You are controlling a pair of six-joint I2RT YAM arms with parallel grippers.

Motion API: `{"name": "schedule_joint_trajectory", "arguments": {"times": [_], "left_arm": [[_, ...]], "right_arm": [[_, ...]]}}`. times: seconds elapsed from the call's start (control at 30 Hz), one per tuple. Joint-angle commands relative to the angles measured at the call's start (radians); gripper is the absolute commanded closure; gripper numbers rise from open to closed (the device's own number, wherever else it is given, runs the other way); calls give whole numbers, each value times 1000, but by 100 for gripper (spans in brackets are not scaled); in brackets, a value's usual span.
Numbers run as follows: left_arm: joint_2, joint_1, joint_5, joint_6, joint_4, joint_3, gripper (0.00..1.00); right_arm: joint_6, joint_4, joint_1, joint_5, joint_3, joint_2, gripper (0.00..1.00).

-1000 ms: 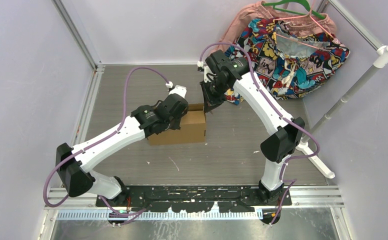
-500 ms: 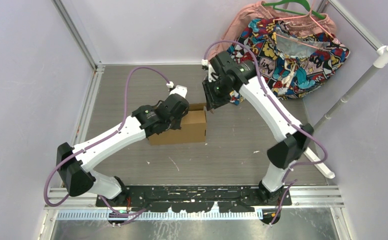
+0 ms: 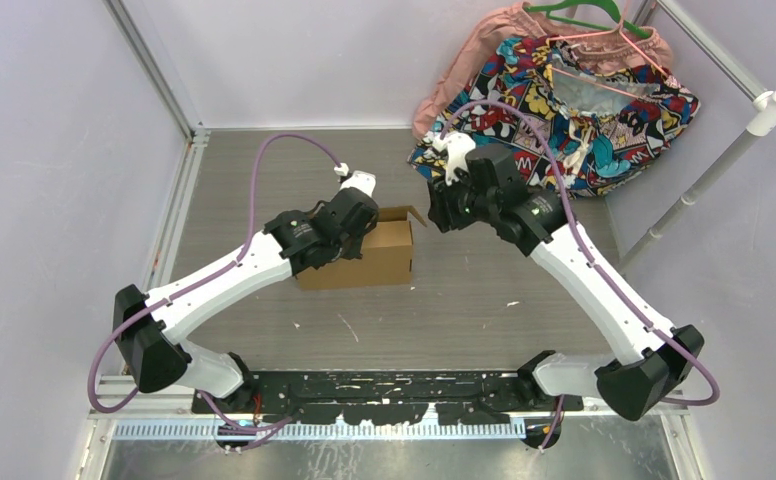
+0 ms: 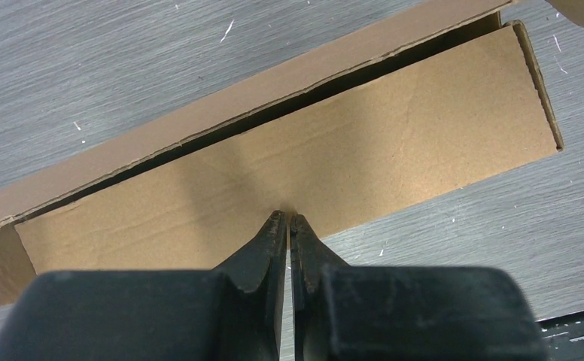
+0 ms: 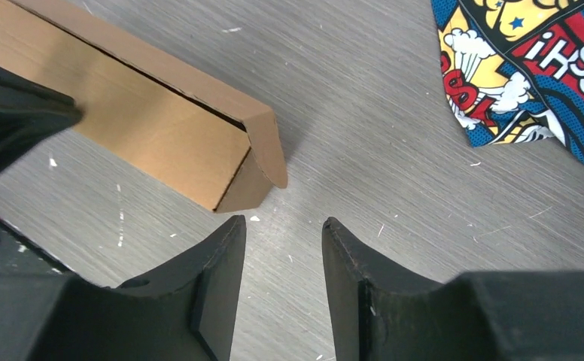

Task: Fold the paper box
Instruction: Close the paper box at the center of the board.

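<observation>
Paper box (image 3: 374, 255) on the surface (image 3: 464, 310), lid lowered. My left pincer (image 4: 289, 219) is closed tight, tips bearing on the box's lid edge, likely pinning it. My right pincer (image 5: 281, 226) is half-wide and empty, just beside the box's right end, facing its loose corner flap (image 5: 266, 143).

One paper box (image 3: 374, 258), one comic-print cloth (image 3: 604, 120), one pink cloth (image 3: 479, 45), two arms (image 3: 234, 270) (image 3: 589, 275).

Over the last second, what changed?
The right gripper opened and drew back rightward off the right end of the paper box. The end flap there now sticks out. The left gripper stayed shut against the box, which did not move.
</observation>
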Motion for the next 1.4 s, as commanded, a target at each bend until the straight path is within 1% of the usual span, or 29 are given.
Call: {"name": "schedule_joint_trajectory", "arguments": {"times": [0.0,0.23,0.37,0.53,0.63,0.7,0.87,1.37], "left_arm": [[17,-5,-10,3,-16,15,92],[14,-6,-12,7,-20,17,92],[15,-5,-12,8,-23,20,92],[14,-5,-12,9,-26,23,92],[15,-5,-12,9,-26,24,92],[18,-5,-13,11,-29,28,92],[17,-5,-11,10,-29,29,92],[13,-5,-12,8,-30,25,92]], "right_arm": [[-79,241,-1,-17,-118,-78,52],[-109,302,-1,-55,-158,-65,59],[-106,326,0,-100,-161,-64,60],[-113,312,0,-140,-143,-41,60],[-114,304,0,-159,-138,-34,63],[-119,293,0,-163,-133,-24,63],[-122,281,3,-152,-132,3,64],[-132,274,20,-98,-122,56,69]]}}
